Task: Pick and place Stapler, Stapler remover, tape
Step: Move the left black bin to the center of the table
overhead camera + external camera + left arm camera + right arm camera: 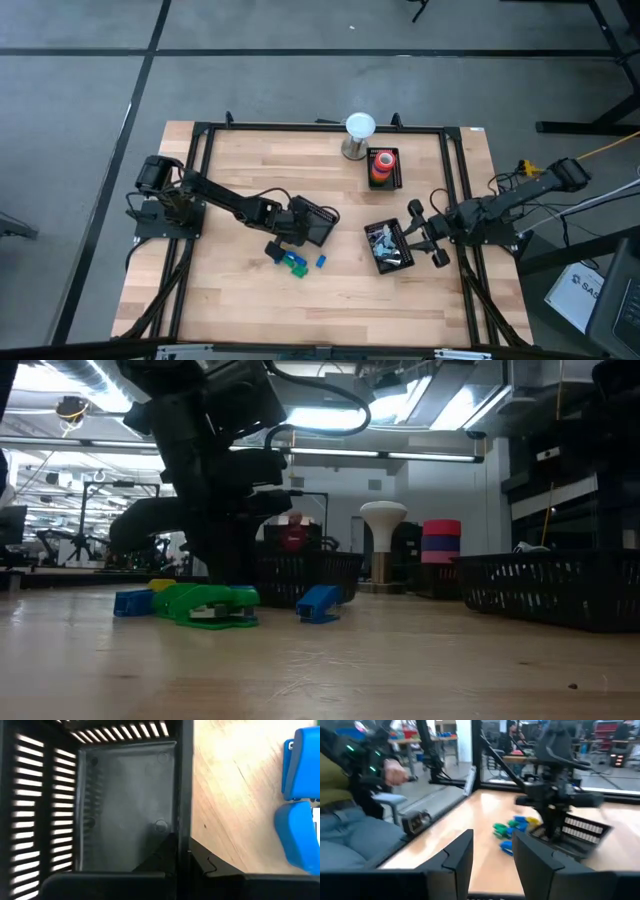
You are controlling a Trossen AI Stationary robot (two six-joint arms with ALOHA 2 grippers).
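Hidden or hard to make out:
- Treat the green items (210,605) and the blue items as unresolved: no telling stapler from stapler remover in any view
- Note a yellow piece (160,586) behind the green items in the low view, largely covered
- Note one blue item (300,805) cut off by the frame edge in the left wrist view
- Regard the contents of the second tray (368,240) as unreadable metallic clutter

Count:
- At least three blue items (275,250) (321,262) and two green items (295,264) in the high view, all on the counter (240,310) just beside the basket (322,222), on its front side
- One stack of tape (381,163); red over a darker band in the low view, number of rolls not countable

Orientation:
- Tape stack upright in its own tray (397,172), holes facing up, well apart from the basket, next to a white-topped stand (358,130)
- Front green item flat on the counter, long axis across the low view

End effectors:
- Left end effector (300,228) clenched on one wall of the basket (125,810); basket interior bare
- Right end effector (408,236) released, fingers (460,855) apart with nothing between, just beside the second tray, on the side away from the basket
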